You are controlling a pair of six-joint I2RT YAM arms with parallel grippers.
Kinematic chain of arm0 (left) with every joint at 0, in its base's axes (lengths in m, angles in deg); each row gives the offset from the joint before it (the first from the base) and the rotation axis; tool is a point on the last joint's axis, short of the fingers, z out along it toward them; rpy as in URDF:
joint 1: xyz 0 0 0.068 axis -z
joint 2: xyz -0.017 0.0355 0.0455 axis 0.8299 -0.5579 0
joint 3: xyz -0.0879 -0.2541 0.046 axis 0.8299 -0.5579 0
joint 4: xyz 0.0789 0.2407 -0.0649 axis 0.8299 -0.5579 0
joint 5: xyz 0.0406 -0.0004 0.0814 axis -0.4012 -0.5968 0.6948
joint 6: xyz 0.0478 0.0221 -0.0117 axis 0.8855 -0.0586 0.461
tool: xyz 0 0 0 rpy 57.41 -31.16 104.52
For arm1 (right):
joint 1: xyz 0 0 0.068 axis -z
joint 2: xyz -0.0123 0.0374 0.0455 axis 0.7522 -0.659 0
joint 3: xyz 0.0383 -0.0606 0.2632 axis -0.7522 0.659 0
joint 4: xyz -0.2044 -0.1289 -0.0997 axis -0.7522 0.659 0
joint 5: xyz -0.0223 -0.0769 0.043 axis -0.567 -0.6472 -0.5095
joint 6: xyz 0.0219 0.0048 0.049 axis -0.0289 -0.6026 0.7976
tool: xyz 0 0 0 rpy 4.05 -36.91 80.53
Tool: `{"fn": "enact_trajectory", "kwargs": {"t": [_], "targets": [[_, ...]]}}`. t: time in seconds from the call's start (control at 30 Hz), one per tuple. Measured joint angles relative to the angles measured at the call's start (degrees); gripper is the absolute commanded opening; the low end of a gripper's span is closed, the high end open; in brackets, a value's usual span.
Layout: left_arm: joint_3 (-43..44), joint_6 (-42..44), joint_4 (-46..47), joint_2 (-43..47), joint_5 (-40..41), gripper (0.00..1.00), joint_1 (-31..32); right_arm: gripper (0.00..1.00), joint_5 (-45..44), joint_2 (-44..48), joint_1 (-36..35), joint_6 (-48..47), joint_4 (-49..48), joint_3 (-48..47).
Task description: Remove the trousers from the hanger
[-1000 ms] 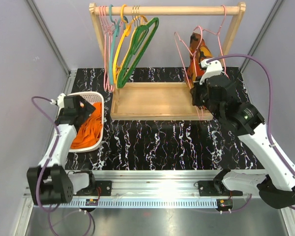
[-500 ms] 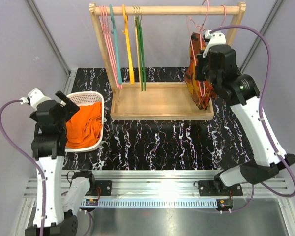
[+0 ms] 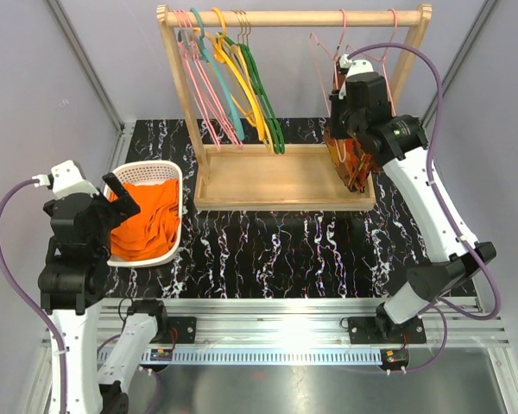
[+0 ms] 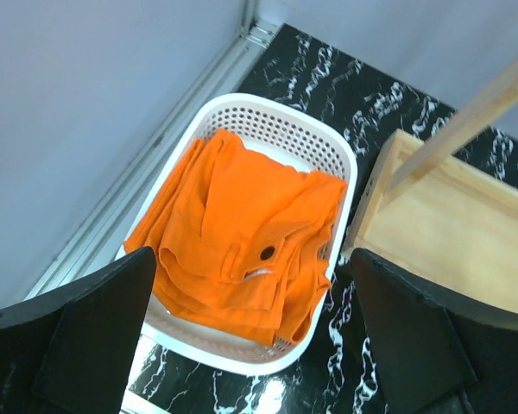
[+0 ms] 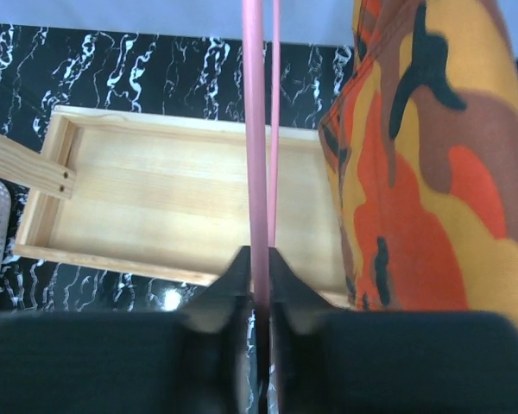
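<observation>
One hanger pinched in my right gripper, wire running 12 o'clock; left gripper wide, trousers at 12 o'clock, in basket.

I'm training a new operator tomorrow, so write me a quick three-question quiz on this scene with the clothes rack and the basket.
1. True or false: the orange trousers lie in the white basket.
2. The right claw is shut on: A) the pink wire hanger; B) the patterned garment; C) a green hanger.
3. Fill in: the left claw hangs above the basket with its fingers ____ (open or shut).

Key: 1 true; 2 A; 3 open.
</observation>
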Motion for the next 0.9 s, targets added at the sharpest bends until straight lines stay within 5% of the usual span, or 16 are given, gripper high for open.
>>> {"fn": "enact_trajectory", "kwargs": {"t": [0.1, 0.17, 0.27, 0.7, 0.9], "targets": [[0.0, 1.4, -1.1, 0.5, -0.3, 0.99, 2.3, 0.48, 0.9, 1.7, 0.0, 0.8, 0.5, 2.3], [0.0, 1.9, -1.7, 1.0, -0.3, 0.99, 2.9, 0.8, 2.3, 4.0, 0.0, 1.3, 0.4, 4.4], [0.0, 2.9, -2.7, 2.2, -0.3, 0.99, 3.2, 0.99, 4.1, 9.5, 0.0, 1.6, 0.0, 8.5], [-1.8, 8.5, -3.3, 14.3, -3.5, 0.99, 9.1, 0.99, -0.7, 49.9, 0.0, 2.1, 2.3, 27.1], [-6.2, 11.7, -3.7, 23.3, -0.3, 0.99, 13.9, 0.99, -6.5, 57.1, 0.0, 2.4, 11.3, 31.6]]}}
